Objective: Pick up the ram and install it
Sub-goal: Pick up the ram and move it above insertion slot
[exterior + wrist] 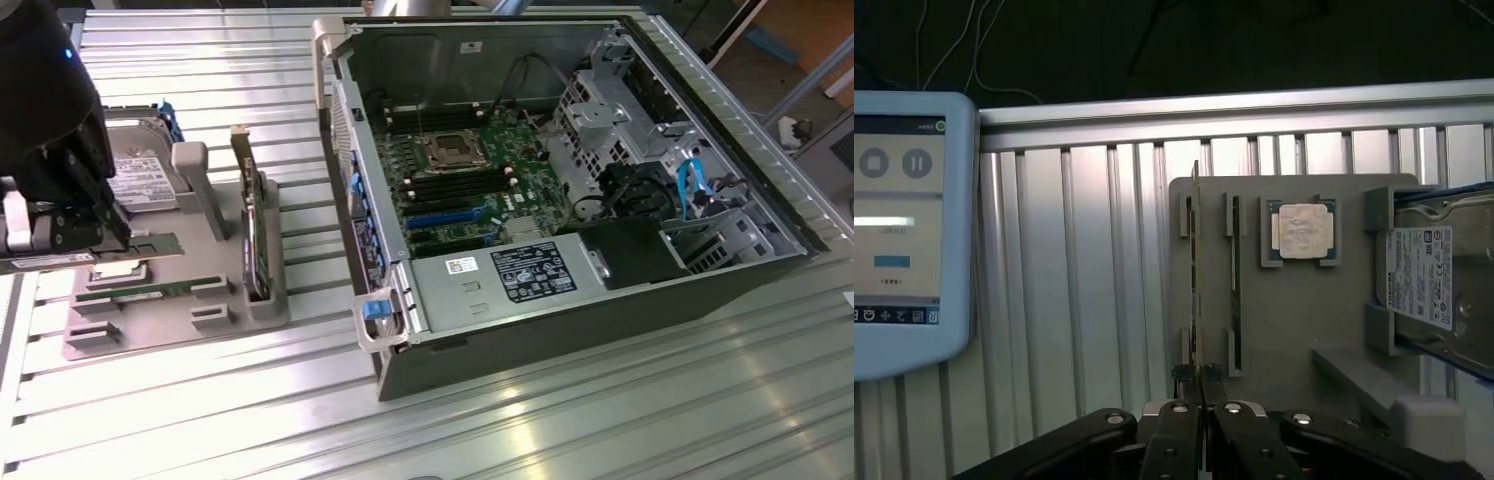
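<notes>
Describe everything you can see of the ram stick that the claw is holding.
The ram is a long, thin green circuit board. It stands on its long edge, roughly level, clamped by the shut claw. It sits over the grey tray, parallel to a second stick set in a slot there; it does not touch the tray.

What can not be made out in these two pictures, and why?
The ram, wrist view: seen edge-on, so its chips and label are hidden.
The memory slots, exterior view: too small to tell which are free.
The hard drive, wrist view: cut off by the picture's edge.
The screen, wrist view: its text is blurred, and the edge cuts it off.
</notes>
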